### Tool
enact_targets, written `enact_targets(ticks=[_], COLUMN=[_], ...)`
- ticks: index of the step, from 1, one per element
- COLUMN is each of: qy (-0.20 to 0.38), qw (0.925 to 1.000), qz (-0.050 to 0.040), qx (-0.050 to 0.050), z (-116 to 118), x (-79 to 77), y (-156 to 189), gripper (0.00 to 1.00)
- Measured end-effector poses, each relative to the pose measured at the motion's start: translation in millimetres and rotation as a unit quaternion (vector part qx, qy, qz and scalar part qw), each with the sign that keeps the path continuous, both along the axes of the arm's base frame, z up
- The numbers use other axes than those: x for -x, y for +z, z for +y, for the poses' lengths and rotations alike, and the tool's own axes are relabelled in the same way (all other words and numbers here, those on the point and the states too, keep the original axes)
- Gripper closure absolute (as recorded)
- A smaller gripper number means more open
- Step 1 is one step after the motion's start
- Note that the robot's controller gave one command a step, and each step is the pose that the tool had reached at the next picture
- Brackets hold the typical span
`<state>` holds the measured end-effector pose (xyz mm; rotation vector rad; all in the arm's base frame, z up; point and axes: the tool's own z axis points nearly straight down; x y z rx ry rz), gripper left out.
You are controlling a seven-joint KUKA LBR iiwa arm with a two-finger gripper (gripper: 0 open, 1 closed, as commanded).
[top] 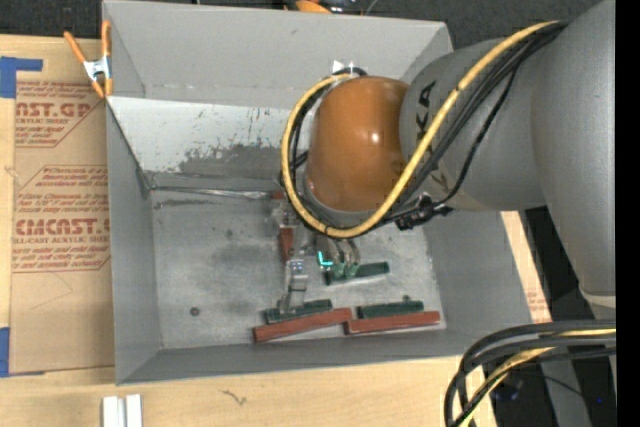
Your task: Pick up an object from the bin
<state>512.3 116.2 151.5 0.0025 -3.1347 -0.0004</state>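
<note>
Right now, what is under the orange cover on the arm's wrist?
The tool hangs below the orange cover, over one end of a long red-and-green bar. A small green piece lies beside it. The floor of the bin directly beneath the cover is hidden.

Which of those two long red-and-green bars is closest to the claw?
The left, slanted bar, just by the claw; the level right bar lies farther aside.
</note>
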Motion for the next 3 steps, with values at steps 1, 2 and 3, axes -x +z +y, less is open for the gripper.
enact_targets(ticks=[1,2,3], qy=[0.098,0.122,0.132], qw=[0.9952,0.9925,0.9912], qz=[-0.0010,-0.0039,-0.0026], qx=[0.000,-0.001,0.000], z=[-7,4,-19], x=[3.4,19.3,22.6], y=[-84,-51,-52], gripper=[0.00,0.00,0.00])
